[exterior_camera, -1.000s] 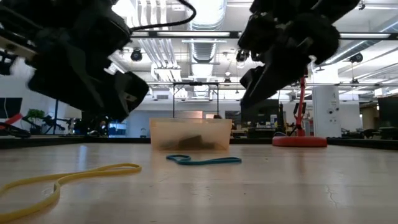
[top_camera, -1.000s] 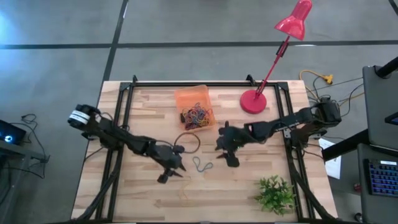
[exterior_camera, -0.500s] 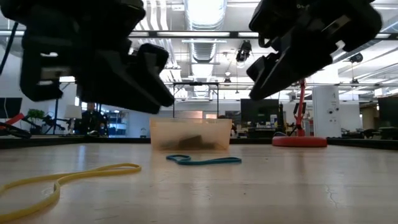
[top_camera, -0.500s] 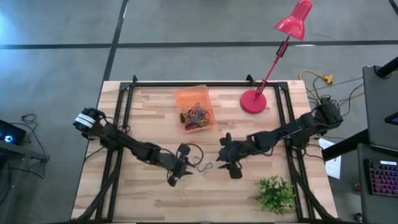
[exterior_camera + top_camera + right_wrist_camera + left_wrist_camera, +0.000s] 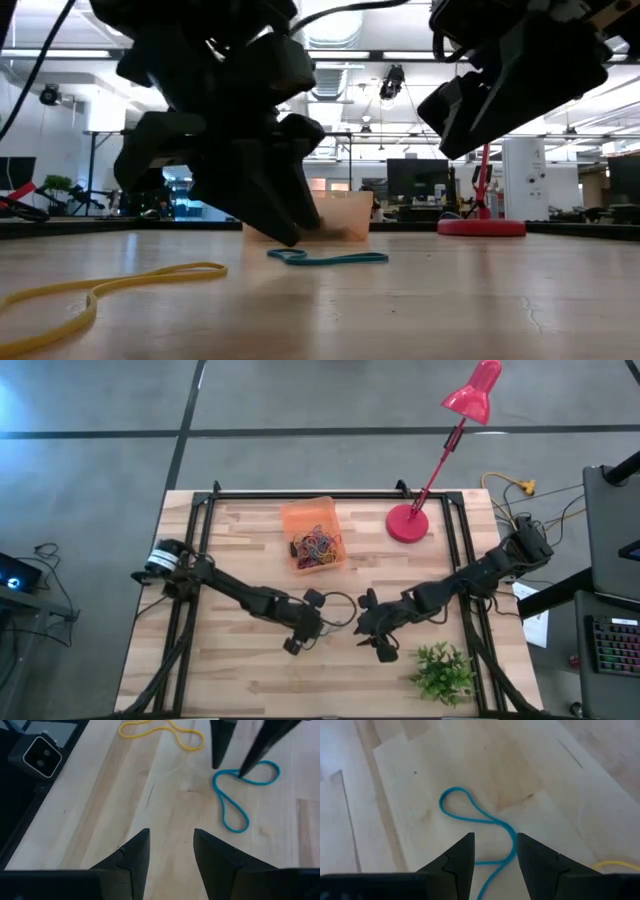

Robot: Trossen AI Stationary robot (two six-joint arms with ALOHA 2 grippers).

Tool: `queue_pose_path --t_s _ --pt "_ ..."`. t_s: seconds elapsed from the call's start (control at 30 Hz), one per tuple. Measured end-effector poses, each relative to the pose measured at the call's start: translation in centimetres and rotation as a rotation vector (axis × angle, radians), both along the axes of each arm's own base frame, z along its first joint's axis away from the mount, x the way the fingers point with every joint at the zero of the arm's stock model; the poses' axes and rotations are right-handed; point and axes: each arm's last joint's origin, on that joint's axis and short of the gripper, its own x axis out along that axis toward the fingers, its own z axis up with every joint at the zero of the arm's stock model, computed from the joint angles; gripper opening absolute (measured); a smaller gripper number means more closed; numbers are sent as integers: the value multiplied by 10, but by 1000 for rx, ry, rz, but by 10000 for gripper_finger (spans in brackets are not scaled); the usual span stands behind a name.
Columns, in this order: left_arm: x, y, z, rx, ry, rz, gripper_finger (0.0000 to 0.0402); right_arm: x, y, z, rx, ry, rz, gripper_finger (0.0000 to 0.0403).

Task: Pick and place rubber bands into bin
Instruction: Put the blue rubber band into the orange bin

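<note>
Wooden table point(image 5: 250, 680) boards lie bare around the blue rubber band point(image 5: 485, 820). It sits well in front of the bin point(image 5: 313, 536). Your left gripper point(image 5: 495, 852) is right over it, fingers spread. Go straight down so one finger lands inside the loop. Your right gripper point(image 5: 170, 855), also spread, waits beside it.

Clearance, centre of the high view: my left gripper point(image 5: 308, 639) and right gripper point(image 5: 372, 639) face each other across a narrow strip of wood. Lower right: plant point(image 5: 441, 672), near my right gripper. Upper middle: bin point(image 5: 312, 536); lamp base point(image 5: 407, 523) right of it, bare table point(image 5: 240, 680) between.
</note>
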Motion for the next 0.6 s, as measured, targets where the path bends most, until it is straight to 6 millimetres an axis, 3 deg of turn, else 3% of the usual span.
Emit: queue_pose_path --t_s 0.17,0.4,0.6 --pt "-1 2 -3 3 33 -2 129 -3 6 -1 -22 -10 -2 136" --pt "-13 17 4 182 50 195 129 -5 9 -2 -32 -13 -1 134" --pt "-14 34 -2 87 149 268 129 -5 9 -1 -32 -22 2 133"
